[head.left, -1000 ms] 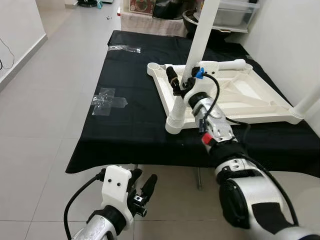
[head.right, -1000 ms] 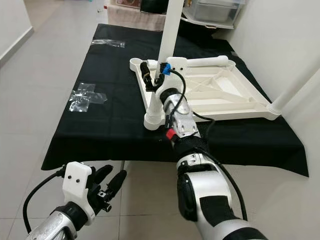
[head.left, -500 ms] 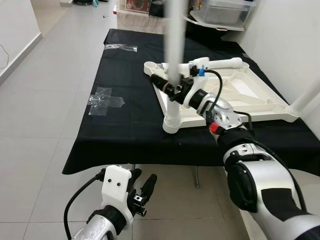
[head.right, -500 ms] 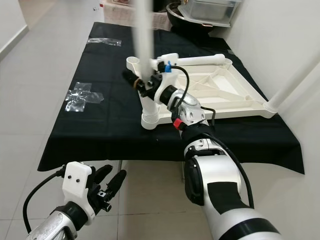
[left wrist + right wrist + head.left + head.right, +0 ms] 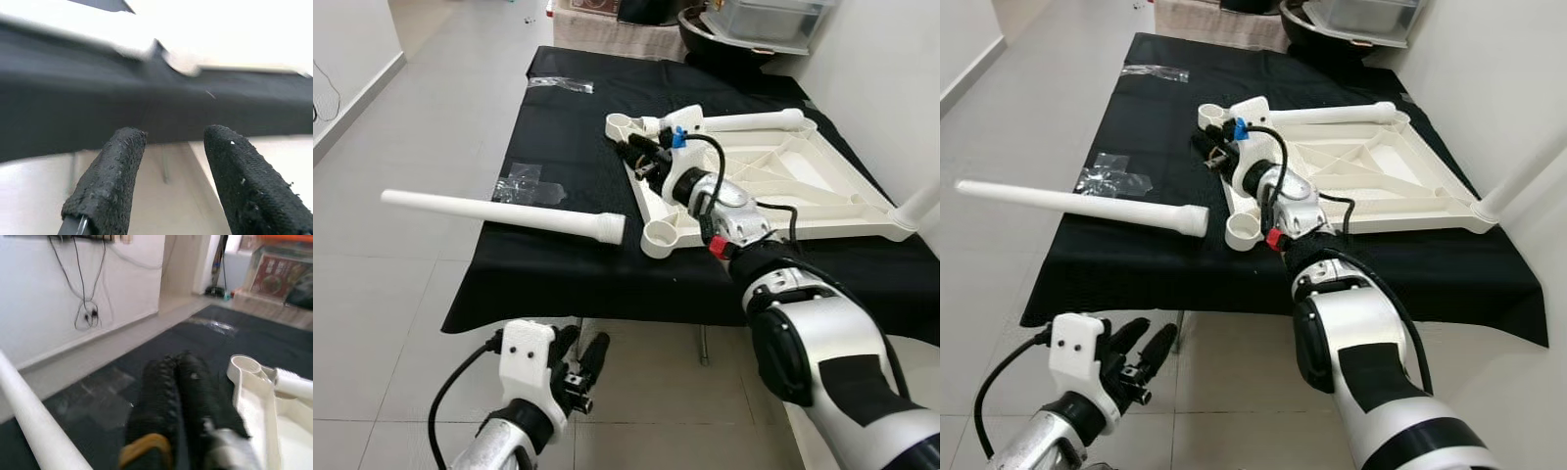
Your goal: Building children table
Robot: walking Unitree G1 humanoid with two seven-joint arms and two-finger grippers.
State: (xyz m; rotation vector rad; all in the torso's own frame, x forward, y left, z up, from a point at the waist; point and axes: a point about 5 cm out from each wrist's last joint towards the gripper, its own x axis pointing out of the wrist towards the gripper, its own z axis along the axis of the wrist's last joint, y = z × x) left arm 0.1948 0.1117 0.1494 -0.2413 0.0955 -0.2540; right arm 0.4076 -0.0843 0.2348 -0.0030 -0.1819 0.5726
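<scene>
Leg has dropped: a second ago the white table leg (image 5: 499,215) stood upright in the corner socket (image 5: 662,235) with the right gripper (image 5: 639,155) on it; now it lies across the black cloth's (image 5: 568,117) near-left edge, thin end overhanging the floor. Right gripper hovers over the upturned tabletop (image 5: 783,186), fingers pressed together, holding nothing. Left gripper (image 5: 171,161) idles low, fingers parted, empty. Risk: leg looks unsupported, though motion blur makes that uncertain; a nudge could roll it off the table.
</scene>
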